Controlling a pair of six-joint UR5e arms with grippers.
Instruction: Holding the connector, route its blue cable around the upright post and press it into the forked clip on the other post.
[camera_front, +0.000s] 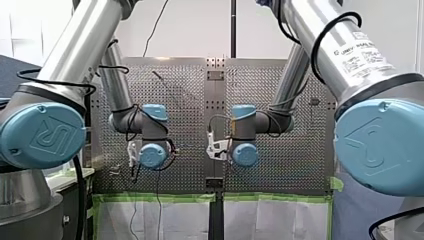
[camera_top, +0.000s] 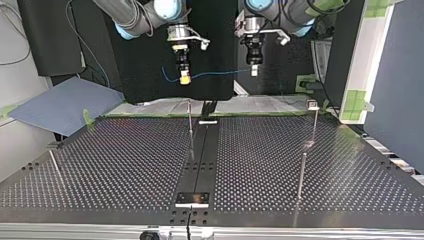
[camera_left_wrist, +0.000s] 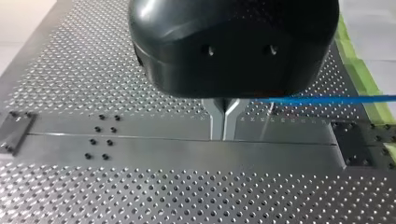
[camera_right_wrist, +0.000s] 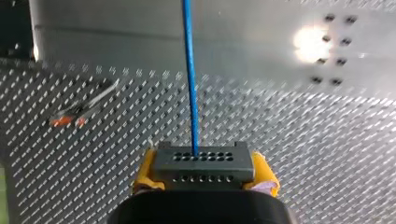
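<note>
- High over the surface (camera_top: 110, 165), our right end effector (camera_right_wrist: 204, 171) was clamped on the connector (camera_right_wrist: 204, 161) by its yellow pads (camera_right_wrist: 145, 170); the blue cable (camera_right_wrist: 190, 84) ran straight out from it.
- Our left end effector (camera_left_wrist: 224, 133) had its metal fingers (camera_left_wrist: 217, 121) together, the cable reaching them; whether it was pinched we could not tell.
- We judged the cable should go low around the upright post (camera_top: 190, 127), taut without yanking, before nearing the forked clip (camera_top: 312, 104) on the other post.
</note>
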